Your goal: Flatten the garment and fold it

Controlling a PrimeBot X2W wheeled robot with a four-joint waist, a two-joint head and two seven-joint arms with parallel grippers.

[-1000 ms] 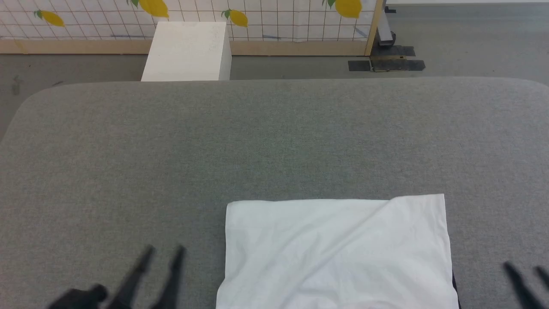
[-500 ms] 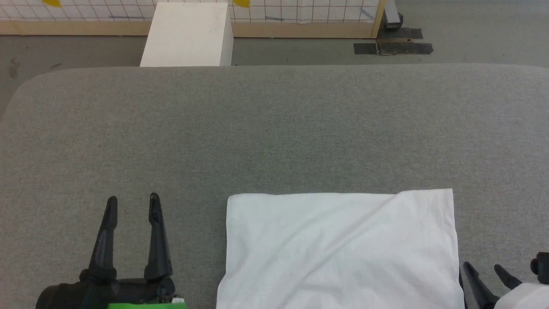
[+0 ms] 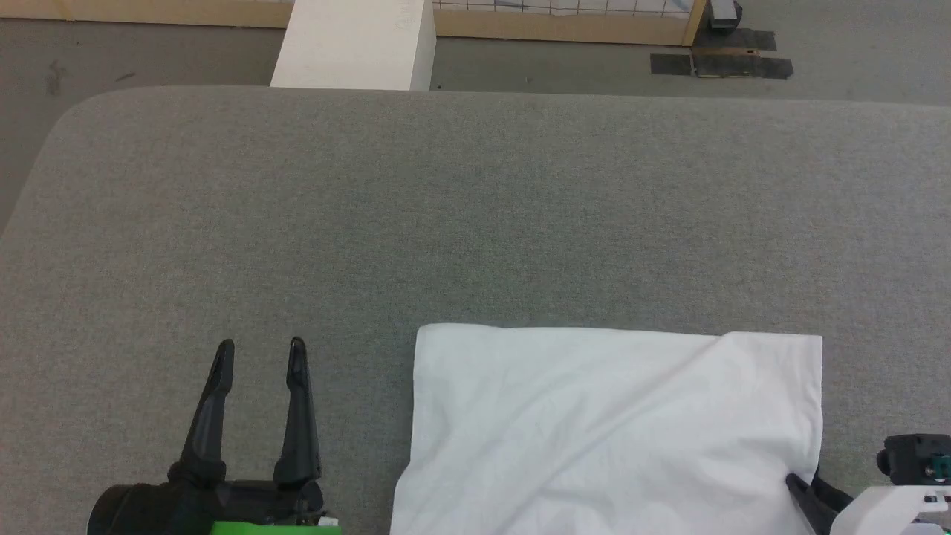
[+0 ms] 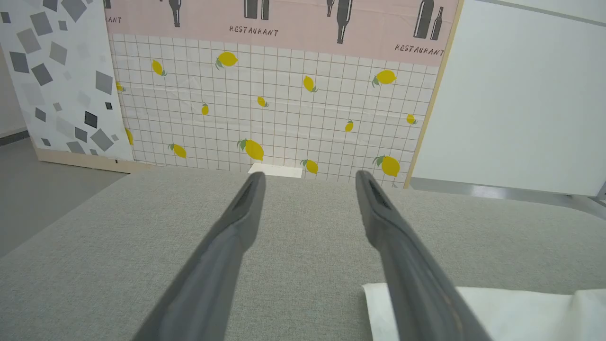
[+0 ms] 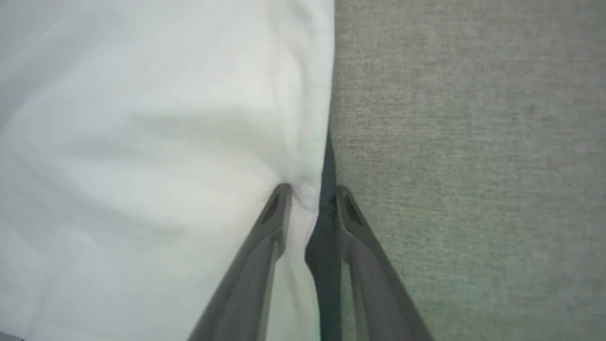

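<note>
One white rectangle, the garment (image 3: 609, 423), lies folded on the grey table (image 3: 475, 208), near the robot's edge and right of the middle. Its long axis runs left to right, and a diagonal crease climbs toward its far right corner. The right gripper (image 5: 311, 188) straddles the right edge: one finger on the white cloth, the other beside a black strip, jaws half together. Whether they really pinch, I cannot tell. The left gripper (image 3: 260, 345) hovers over the table left of the garment, fingers spread apart. Beyond the far edge stand a white box (image 3: 356, 44) and a lemon-printed screen (image 4: 284, 109).
</note>
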